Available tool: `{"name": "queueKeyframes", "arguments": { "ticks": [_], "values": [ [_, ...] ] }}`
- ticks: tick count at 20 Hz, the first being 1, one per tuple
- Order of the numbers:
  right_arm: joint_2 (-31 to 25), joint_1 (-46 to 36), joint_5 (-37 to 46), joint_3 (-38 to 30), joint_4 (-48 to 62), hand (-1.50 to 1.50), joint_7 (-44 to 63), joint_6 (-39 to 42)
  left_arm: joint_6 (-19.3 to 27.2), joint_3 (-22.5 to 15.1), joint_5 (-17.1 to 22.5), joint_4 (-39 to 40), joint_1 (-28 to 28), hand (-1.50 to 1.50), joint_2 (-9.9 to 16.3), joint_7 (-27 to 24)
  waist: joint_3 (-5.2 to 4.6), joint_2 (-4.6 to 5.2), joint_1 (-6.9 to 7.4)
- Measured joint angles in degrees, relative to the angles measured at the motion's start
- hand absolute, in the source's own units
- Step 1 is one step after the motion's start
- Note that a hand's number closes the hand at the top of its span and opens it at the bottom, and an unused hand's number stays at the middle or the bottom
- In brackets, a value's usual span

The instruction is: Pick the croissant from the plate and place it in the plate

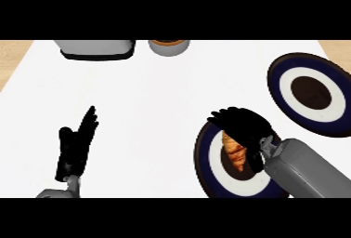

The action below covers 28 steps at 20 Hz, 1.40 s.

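Observation:
A golden-brown croissant lies on the near plate, a dark blue plate with a white ring, at the lower right. My right hand hovers over this plate with its fingers curled down beside the croissant's right side, partly hiding it; I cannot tell whether the fingers touch it. A second plate of the same pattern sits at the far right with nothing on it. My left hand rests open at the lower left, fingers straight and pointing away.
A grey appliance stands at the back left edge of the white counter. A round container with an orange-brown top sits beside it at the back middle.

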Motion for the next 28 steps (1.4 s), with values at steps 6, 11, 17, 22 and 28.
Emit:
{"name": "queueKeyframes", "arguments": {
  "ticks": [6, 11, 17, 22, 28],
  "values": [
    [3.5, 1.5, 6.1, -1.7, 2.6, -1.5, -2.5, 1.5, -1.3, 1.5, -0.5, 0.3, -0.5, 0.0, -0.3, -0.4, 0.01, 0.0, -0.02],
    [5.1, 2.2, 10.0, -4.2, 5.2, -1.5, -5.9, 2.3, -2.2, 2.1, -0.8, -1.2, 0.6, 0.0, -0.6, 0.3, 0.02, 0.02, 0.0],
    [8.0, 3.4, 14.7, -6.3, 8.2, -1.5, -8.4, 2.1, -1.9, 2.3, -2.6, -0.3, 0.1, 0.0, -2.1, -0.2, 0.02, 0.02, -0.04],
    [9.9, 3.6, 18.8, -7.8, 10.7, 1.5, -10.6, 2.1, -3.2, 4.1, -2.3, 0.3, -1.0, 0.0, -1.9, 0.3, 0.01, 0.01, -0.07],
    [9.6, 2.9, 23.1, -8.2, 12.0, 1.5, -16.7, -1.2, -3.5, 4.1, -2.9, -0.5, -0.3, 0.0, -2.7, 0.7, -0.05, -0.19, 0.06]
  ]
}}
